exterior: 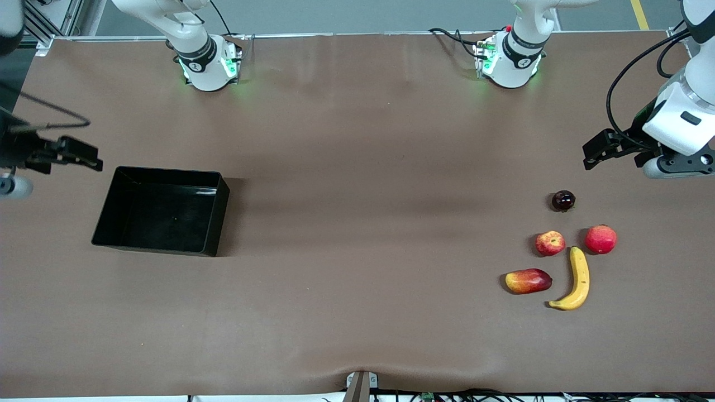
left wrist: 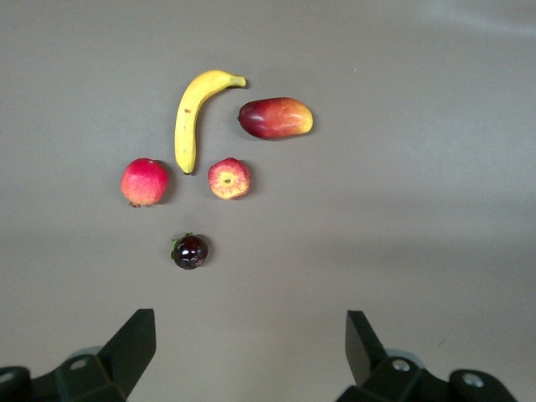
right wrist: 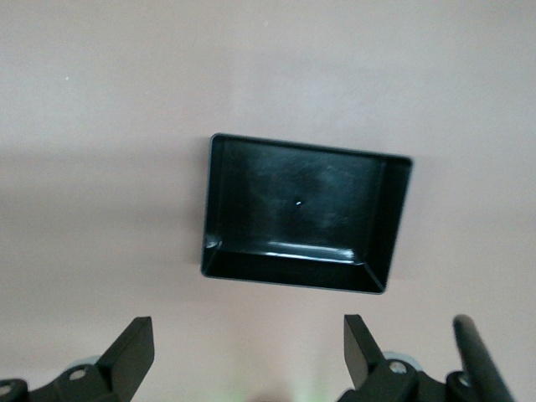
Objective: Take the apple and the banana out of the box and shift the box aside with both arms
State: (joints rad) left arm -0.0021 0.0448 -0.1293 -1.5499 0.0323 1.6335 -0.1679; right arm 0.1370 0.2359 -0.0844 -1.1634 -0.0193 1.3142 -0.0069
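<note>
While both hands are hanging wide and empty, left hand above the apple and banana, right hand by the empty box, the fruits are already lying on the tabletop, so reaching into the box is risking wasted motion.

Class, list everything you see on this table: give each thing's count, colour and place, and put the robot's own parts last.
box: one, glossy black, empty, toward the right arm's end.
apple: one, red with yellow, toward the left arm's end.
banana: one, yellow, nearer the front camera than the apple.
round fruit: one, pinkish-red, beside the apple.
mango-like fruit: one, red-yellow, beside the banana.
dark fruit: one, dark purple, farthest.
left gripper: open, above the fruits' end of the table.
right gripper: open, beside the box.
</note>
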